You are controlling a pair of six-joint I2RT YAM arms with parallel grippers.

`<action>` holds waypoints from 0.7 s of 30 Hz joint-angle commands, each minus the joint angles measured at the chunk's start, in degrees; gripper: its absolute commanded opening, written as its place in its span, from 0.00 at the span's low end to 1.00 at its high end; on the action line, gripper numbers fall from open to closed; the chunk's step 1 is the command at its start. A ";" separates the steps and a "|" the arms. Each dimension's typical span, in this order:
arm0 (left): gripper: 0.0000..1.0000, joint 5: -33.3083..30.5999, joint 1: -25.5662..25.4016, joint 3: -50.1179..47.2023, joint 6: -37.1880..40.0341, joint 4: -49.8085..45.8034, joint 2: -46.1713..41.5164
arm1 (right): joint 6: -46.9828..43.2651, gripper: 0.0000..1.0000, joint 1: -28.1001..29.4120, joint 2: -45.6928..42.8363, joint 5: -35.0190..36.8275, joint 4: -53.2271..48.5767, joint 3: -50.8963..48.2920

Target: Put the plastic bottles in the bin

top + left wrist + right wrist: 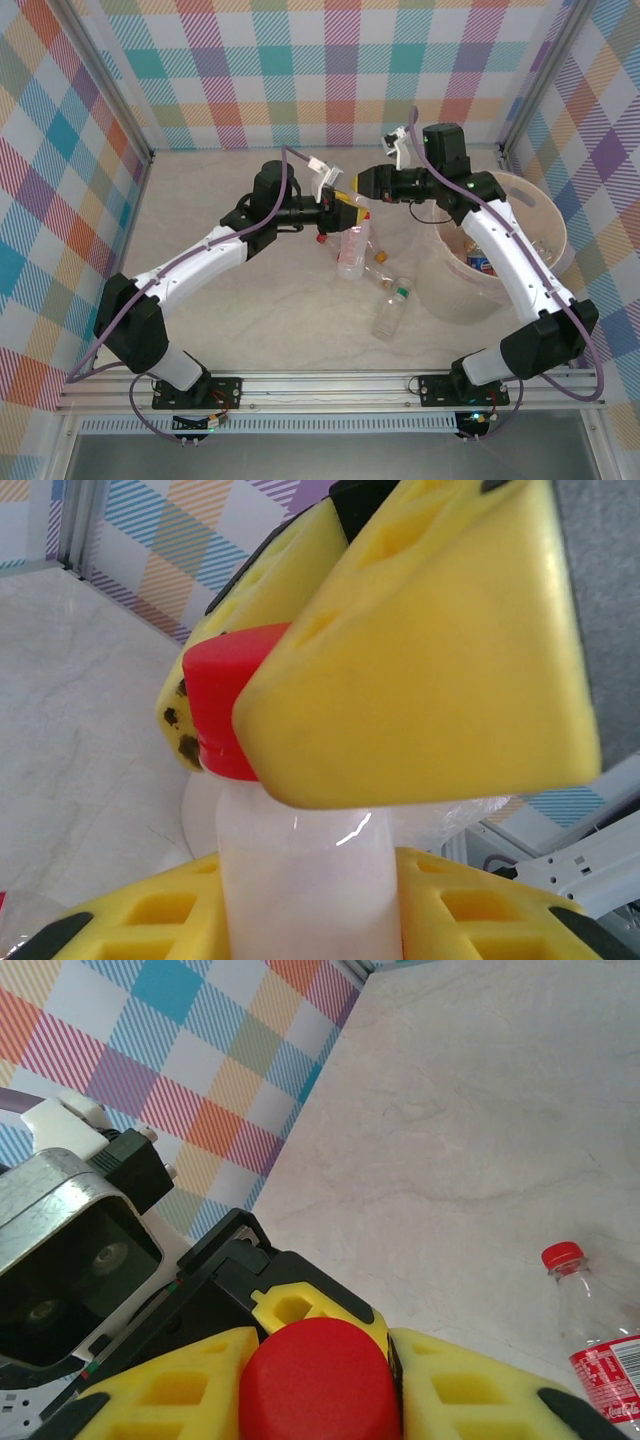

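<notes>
**Two grippers on one bottle, and more left to clear**

Both arms meet over the middle of the table. The left gripper (310, 915) is part open around the held bottle (300, 865), with its yellow foam pads either side of the clear body just below the neck. The right gripper (318, 1388) comes in from the opposite side. Its pads sit against the red cap (215, 708) on both flanks, so it looks closed on the cap. The bottle appears lifted off the tabletop between the two, well apart from the bin (452, 298), which stands on the right side by the right arm.

I'd judge this to be a hand-over, the bottle passing to the arm that stands next to the bin.

As for progress, the bin already has a few bottles (480, 263) lying in the bottom, though I can't count them from here. On the table just in front of the grippers lies a red-labelled bottle (352, 250), and nearer the arm bases a green-capped bottle (390, 312). Between them is a small orange-capped piece (382, 257) that I can't make out properly.

So the job looks partway done. Some bottles are binned, one is in the air, and at least two are waiting on the table.
</notes>
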 commanded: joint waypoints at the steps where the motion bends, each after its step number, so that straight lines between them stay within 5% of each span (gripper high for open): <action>1: 0.38 1.05 0.43 2.67 -0.57 4.32 0.23 | 0.20 0.30 0.27 -1.12 1.07 0.70 -0.29; 3: 0.42 0.99 0.43 2.76 -1.37 4.92 0.40 | -0.01 0.29 0.34 -1.29 1.97 0.75 -0.23; 9: 0.99 1.19 0.87 2.40 -3.51 6.35 -1.12 | -4.12 0.23 -0.74 -2.09 8.40 -3.57 5.74; 14: 1.00 -4.03 0.87 -0.65 -8.08 7.31 -3.96 | -6.62 0.21 -5.15 -3.41 13.89 -8.32 14.54; 21: 0.97 -11.28 0.87 -2.82 -14.27 5.42 -4.64 | -10.02 0.20 -19.05 -8.20 19.13 -11.18 25.76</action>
